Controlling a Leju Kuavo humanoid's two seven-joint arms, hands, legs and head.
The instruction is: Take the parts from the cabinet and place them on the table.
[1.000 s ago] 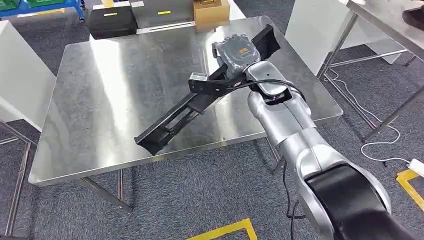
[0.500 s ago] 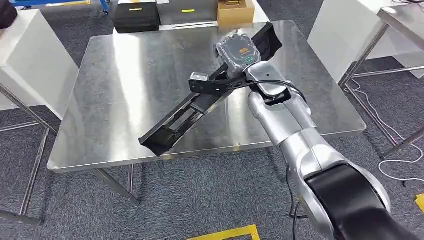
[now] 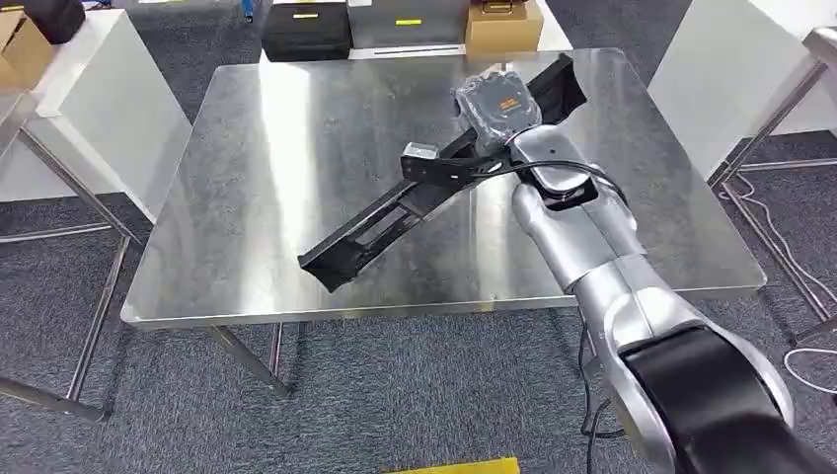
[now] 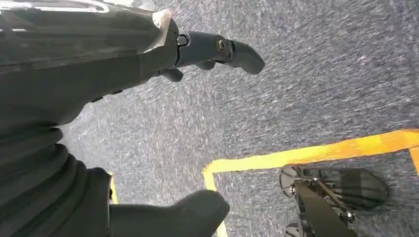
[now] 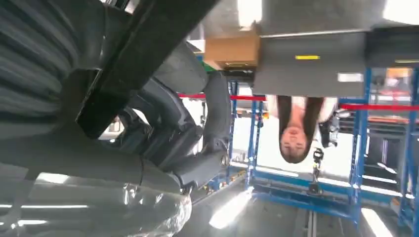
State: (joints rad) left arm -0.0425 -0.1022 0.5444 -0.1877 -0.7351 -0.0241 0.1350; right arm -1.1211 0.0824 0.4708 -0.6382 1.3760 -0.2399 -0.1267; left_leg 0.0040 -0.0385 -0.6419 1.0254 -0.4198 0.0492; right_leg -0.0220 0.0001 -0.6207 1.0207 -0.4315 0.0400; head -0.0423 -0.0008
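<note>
Glossy brushed-steel table (image 3: 296,197); matt black plastic part (image 3: 395,212); rough grey carpet (image 3: 415,395)

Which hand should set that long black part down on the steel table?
Right. The right hand already holds the long black channel-shaped part over the stainless steel table; the left hand hangs over carpet.

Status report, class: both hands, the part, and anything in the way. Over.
Right hand grips long black channel-shaped part over steel table. Left hand hangs open above carpet. Nothing blocking the tabletop.
</note>
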